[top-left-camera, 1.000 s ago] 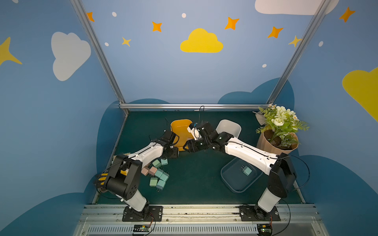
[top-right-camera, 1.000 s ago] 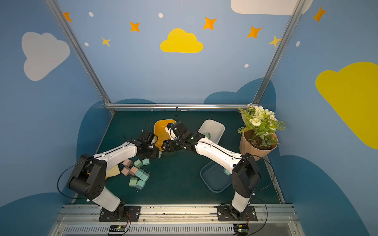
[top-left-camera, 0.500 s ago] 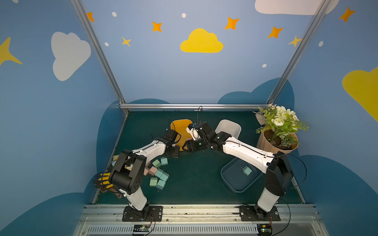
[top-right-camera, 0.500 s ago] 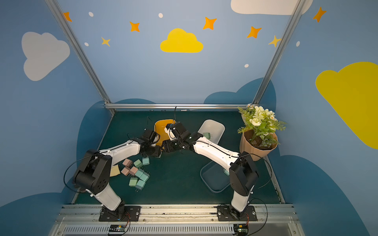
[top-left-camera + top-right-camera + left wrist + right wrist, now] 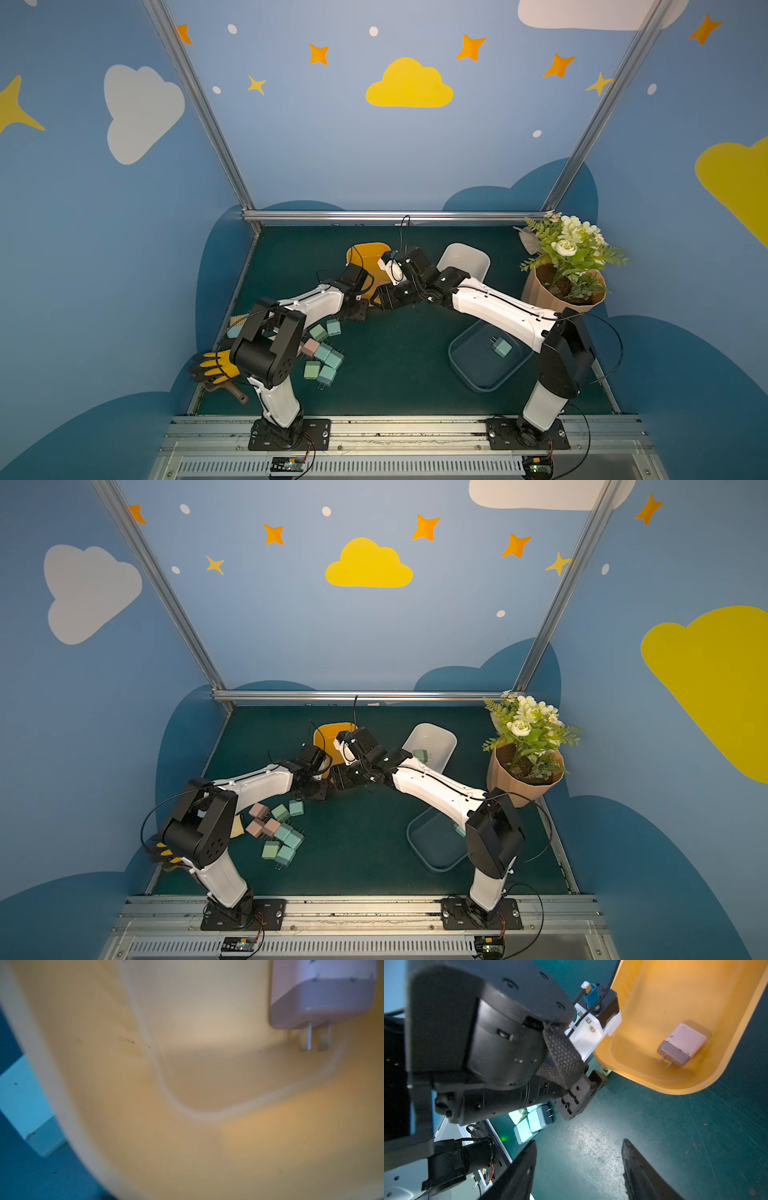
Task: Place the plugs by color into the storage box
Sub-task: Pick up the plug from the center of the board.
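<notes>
Looking into the yellow bin (image 5: 643,1022), we see one pink plug (image 5: 683,1047) lying on its side on the floor, near the bin's rounded end. The left gripper (image 5: 588,1086) sits just outside that end of the bin, close against the rim and low over the mat (image 5: 654,1136). We cannot tell whether its jaws are apart or together: the right wrist view catches them edge-on, and in both top views the wrist covers them. The right gripper (image 5: 579,1142) hangs just beside the yellow bin too, on the robot's side of it. Its fingers (image 5: 519,1167) are spread apart with only bare mat between them.

Loose plugs (image 5: 324,353) in teal, green and pink lie bunched on the mat, nearer the robot than the yellow bin and partly under the left arm. A white bin (image 5: 436,733) stands beside the yellow bin on the right arm's side, with a green plug (image 5: 420,755) in it. A blue bin (image 5: 461,365) lies well apart from the yellow bin, toward the right arm's base, and holds a teal plug (image 5: 500,347).
</notes>
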Controlling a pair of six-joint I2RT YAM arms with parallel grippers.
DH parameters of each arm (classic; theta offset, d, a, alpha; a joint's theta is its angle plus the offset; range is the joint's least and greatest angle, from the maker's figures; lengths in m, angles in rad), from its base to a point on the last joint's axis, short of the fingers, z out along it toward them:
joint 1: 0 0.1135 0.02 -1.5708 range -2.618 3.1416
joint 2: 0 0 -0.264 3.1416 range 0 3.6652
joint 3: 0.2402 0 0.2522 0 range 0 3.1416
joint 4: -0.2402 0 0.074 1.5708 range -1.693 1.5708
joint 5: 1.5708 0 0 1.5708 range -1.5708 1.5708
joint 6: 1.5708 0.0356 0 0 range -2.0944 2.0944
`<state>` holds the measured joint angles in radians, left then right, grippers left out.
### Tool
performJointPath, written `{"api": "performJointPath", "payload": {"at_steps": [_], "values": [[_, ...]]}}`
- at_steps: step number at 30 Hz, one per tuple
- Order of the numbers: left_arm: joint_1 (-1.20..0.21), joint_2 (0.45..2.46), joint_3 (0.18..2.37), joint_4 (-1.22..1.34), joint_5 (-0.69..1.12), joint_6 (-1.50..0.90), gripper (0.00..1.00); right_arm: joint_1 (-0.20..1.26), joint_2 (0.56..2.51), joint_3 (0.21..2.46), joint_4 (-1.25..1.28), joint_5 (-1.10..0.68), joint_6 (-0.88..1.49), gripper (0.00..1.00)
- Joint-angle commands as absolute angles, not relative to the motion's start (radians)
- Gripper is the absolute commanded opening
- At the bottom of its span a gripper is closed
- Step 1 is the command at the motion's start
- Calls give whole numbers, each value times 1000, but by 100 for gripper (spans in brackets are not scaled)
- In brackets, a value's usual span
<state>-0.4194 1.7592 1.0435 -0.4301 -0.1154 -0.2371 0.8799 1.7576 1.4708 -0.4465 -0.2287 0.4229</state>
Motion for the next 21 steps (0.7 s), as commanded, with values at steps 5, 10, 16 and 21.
{"api": "performJointPath", "payload": {"at_steps": [5,10,16,21], "values": [[-432,1770,1040,-456,-121,-225,53,887,1761,1471,-456,-229,429,65],[-432,1752,1036,-456,-124,-235,53,890,1755,1476,-463,-225,425,66],[-434,1763,1047,-478,-130,-235,52,894,1725,1436,-421,-210,443,65],[-436,1739,1024,-466,-107,-248,50,899,1706,1425,-424,-214,444,65]]}}
